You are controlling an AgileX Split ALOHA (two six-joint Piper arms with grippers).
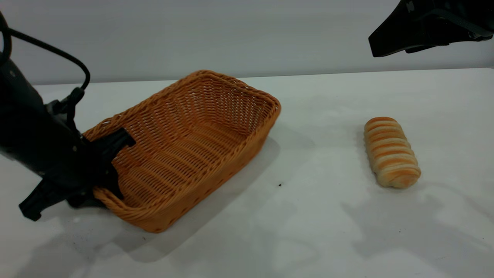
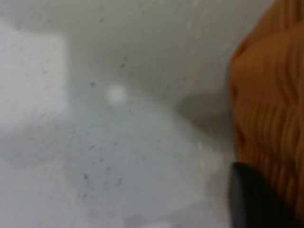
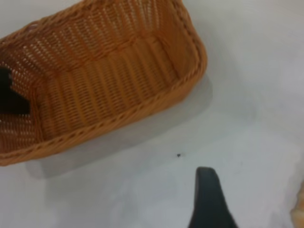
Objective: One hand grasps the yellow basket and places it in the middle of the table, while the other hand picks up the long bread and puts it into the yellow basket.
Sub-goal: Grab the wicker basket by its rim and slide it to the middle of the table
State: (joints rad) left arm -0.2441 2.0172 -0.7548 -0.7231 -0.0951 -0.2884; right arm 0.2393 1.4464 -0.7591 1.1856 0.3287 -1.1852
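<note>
The yellow basket (image 1: 185, 143) is at the table's left, and its left end looks slightly raised. My left gripper (image 1: 96, 170) is shut on the basket's left short rim, with one finger (image 1: 117, 143) inside and the rest outside. The left wrist view shows the basket's wall (image 2: 270, 95) beside one dark finger (image 2: 251, 199). The long bread (image 1: 391, 152), a striped roll, lies alone on the table (image 1: 316, 200) at the right. My right gripper (image 1: 389, 40) hangs high above the table's back right, clear of the bread. In the right wrist view the basket (image 3: 109, 71) fills much of the upper left.
A small dark speck (image 1: 279, 185) lies on the white table between basket and bread. A sliver of the bread (image 3: 299, 209) shows at the edge of the right wrist view. A grey wall stands behind the table.
</note>
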